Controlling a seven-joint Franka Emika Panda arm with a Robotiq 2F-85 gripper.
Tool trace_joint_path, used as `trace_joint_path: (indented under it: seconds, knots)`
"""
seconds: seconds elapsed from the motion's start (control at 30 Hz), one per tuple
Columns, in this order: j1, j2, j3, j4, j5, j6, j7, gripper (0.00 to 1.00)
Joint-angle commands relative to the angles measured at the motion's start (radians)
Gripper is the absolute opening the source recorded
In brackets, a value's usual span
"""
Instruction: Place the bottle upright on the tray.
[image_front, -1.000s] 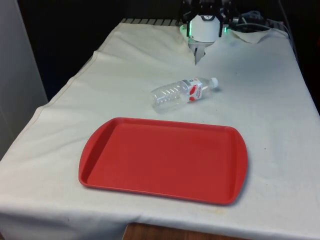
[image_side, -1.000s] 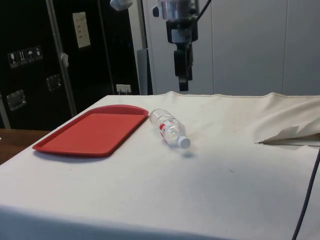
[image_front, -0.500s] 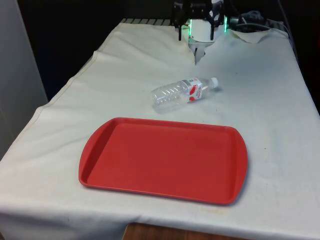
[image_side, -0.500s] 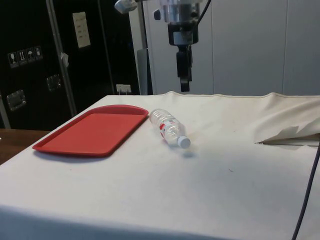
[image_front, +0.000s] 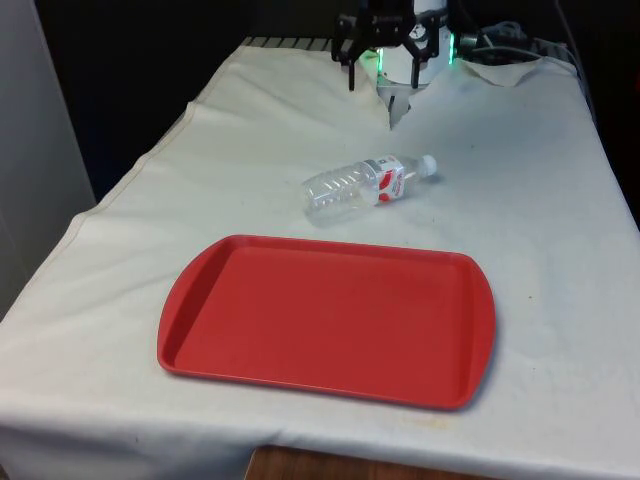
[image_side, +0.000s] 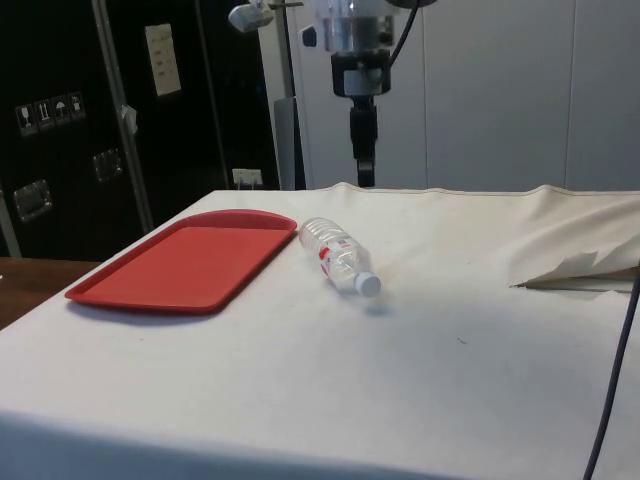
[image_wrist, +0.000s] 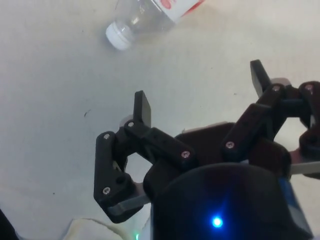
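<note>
A clear plastic bottle (image_front: 365, 183) with a white cap and a red-and-white label lies on its side on the white cloth, cap towards the front view's right. It lies just beyond the far edge of the empty red tray (image_front: 330, 315). From the side, the bottle (image_side: 340, 255) is beside the tray (image_side: 190, 262) with its cap pointing away from it. My gripper (image_front: 398, 105) hangs above the cloth behind the bottle, well off it (image_side: 362, 165). In the wrist view the gripper (image_wrist: 200, 90) is open with nothing between its fingers, and the bottle's cap end (image_wrist: 150, 15) lies ahead of them.
A raised fold of cloth (image_front: 510, 70) lies at the far right of the table, also seen from the side (image_side: 580, 270). A dark cable (image_side: 615, 370) hangs at the side view's right edge. Bare cloth surrounds the tray and bottle.
The gripper has turned about its own axis while shifting a little to the front view's left, showing narrower from the side. Bottle and tray have not moved.
</note>
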Motion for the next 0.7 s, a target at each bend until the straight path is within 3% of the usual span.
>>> trace_joint_path:
  seconds: [0.0, 0.4, 0.67]
  knots:
    - [-0.001, 0.006, -0.003, 0.002, -0.001, 0.011, -0.012, 1.0]
    - [0.0, 0.015, -0.01, 0.009, 0.0, 0.015, -0.074, 1.0]
    - [-0.002, 0.016, -0.01, 0.008, -0.038, 0.032, -0.109, 1.0]
